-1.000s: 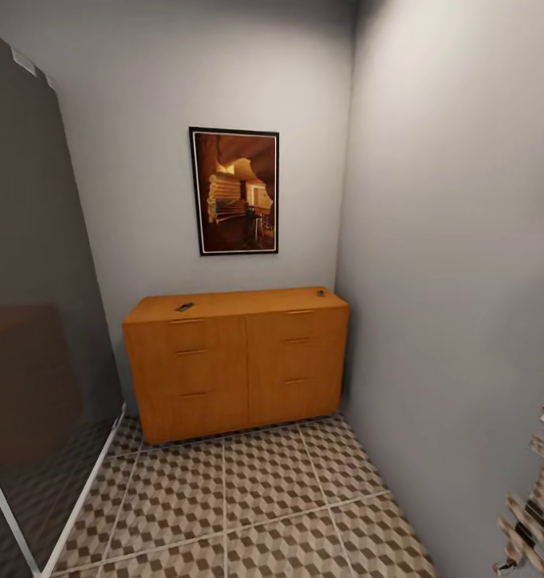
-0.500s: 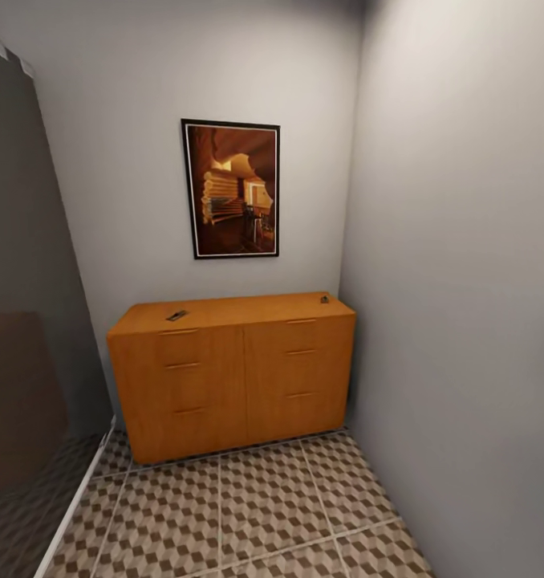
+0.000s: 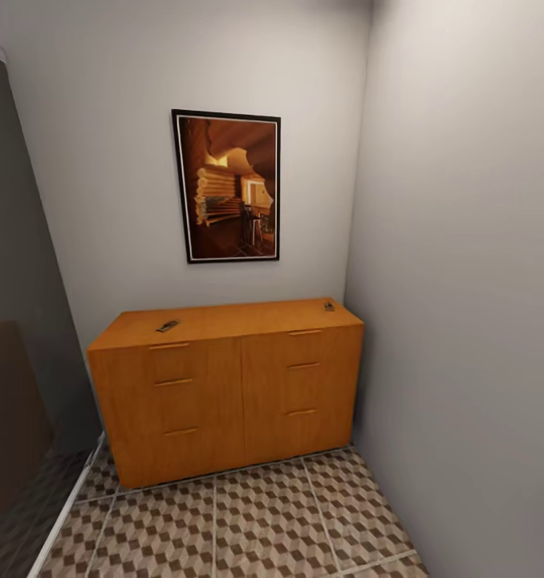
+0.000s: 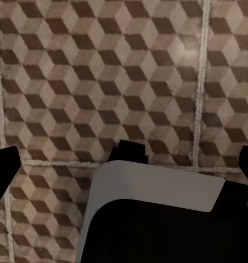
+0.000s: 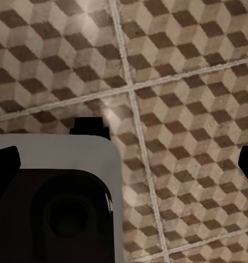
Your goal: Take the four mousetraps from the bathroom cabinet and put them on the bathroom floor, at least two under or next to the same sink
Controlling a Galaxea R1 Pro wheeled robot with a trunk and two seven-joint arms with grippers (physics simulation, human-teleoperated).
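Observation:
The orange-brown cabinet (image 3: 224,393) stands against the far wall in the corner, all drawers closed. On its top lie two small mousetraps, one near the left front (image 3: 168,326) and one at the right end (image 3: 329,306). The cube-patterned bathroom floor (image 3: 256,522) runs in front of it. The sink is out of view. My left gripper (image 4: 124,172) hangs over the floor (image 4: 102,82), jaws wide apart and empty. My right gripper (image 5: 124,167) is likewise open over the tiles (image 5: 184,109), holding nothing.
A framed picture (image 3: 228,187) hangs above the cabinet. A grey wall (image 3: 464,321) closes the right side. A dark glass panel (image 3: 15,361) with a white bottom rail (image 3: 63,514) bounds the left. My own white and black body (image 4: 157,186) shows below the left wrist.
The whole head view has shifted: the camera has come closer to the cabinet, which looks larger. The metal rail at the lower right has left the picture. The mousetraps have not moved.

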